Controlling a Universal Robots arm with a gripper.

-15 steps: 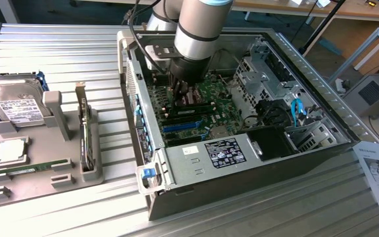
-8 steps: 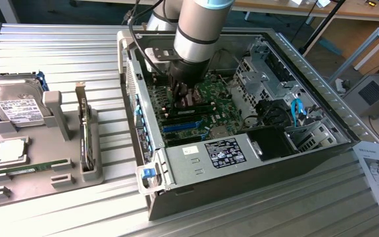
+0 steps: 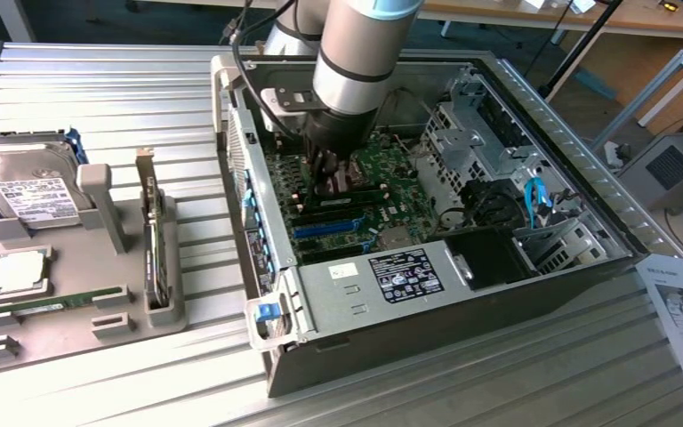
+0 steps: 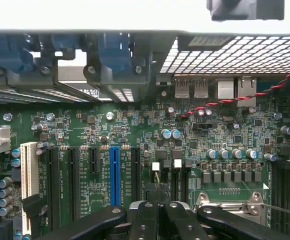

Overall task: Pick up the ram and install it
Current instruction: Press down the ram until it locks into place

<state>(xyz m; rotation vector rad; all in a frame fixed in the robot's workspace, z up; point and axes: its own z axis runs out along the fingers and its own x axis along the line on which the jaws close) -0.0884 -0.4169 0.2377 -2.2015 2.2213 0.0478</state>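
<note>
Ribbed metal tabletop carries an open computer case and a grey parts tray. One ram stick stands on its long edge in that tray, well apart from the gripper, whose jaws are closed inside the case above the motherboard. Wrist view shows a blue slot and a twisted red-black wire. Labels are unreadable.

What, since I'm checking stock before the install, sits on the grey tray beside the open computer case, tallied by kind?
hard drive: 1
processor chip: 1
ram: 1
upright card with metal bracket: 1
Total: 4
</note>
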